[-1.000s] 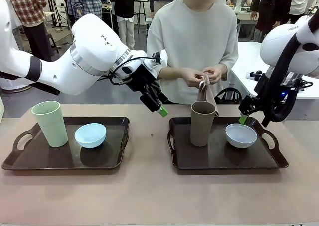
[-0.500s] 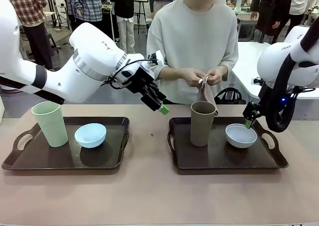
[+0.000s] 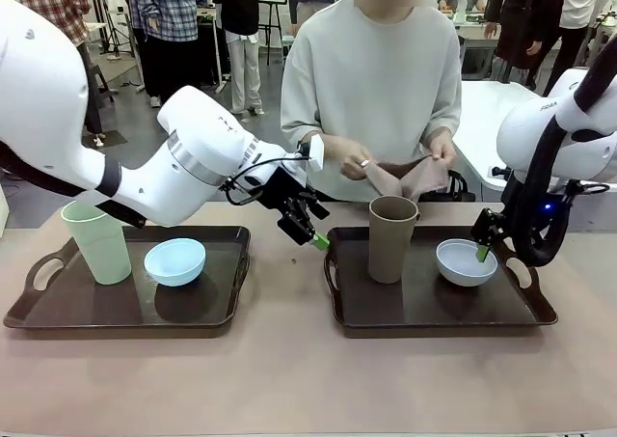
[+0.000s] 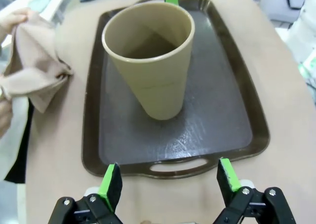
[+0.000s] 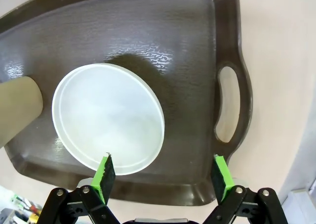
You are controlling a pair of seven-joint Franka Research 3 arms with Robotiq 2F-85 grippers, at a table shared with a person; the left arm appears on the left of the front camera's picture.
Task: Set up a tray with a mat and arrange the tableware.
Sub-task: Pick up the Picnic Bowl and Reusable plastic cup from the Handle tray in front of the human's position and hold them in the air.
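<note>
The left arm comes in from the left and reaches toward the middle, wrist tipped down and rightward. The left end effector (image 3: 313, 236) hangs over the desk (image 3: 289, 379) just beside the left handle of the right tray (image 3: 424, 314). Its fingers are spread wide with nothing between them. In its wrist view the left end effector (image 4: 169, 180) looks across that handle at the brown cup (image 4: 150, 61), upright on the tray.

The right arm bends in from the right, forearm pointing down. The right end effector (image 3: 482, 249) hovers at the right edge of the bluish-white bowl (image 3: 467, 261), fingers wide apart and empty. From above, the right end effector (image 5: 162, 172) has one finger over the bowl's rim (image 5: 107, 117).

The pale green cup (image 3: 97, 241) and the light blue bowl (image 3: 174, 260) stand on the left tray (image 3: 125, 309). At the far side a person holds a brown cloth (image 3: 410, 177) stretched between both hands (image 3: 349, 157), behind the brown cup (image 3: 391, 237).
</note>
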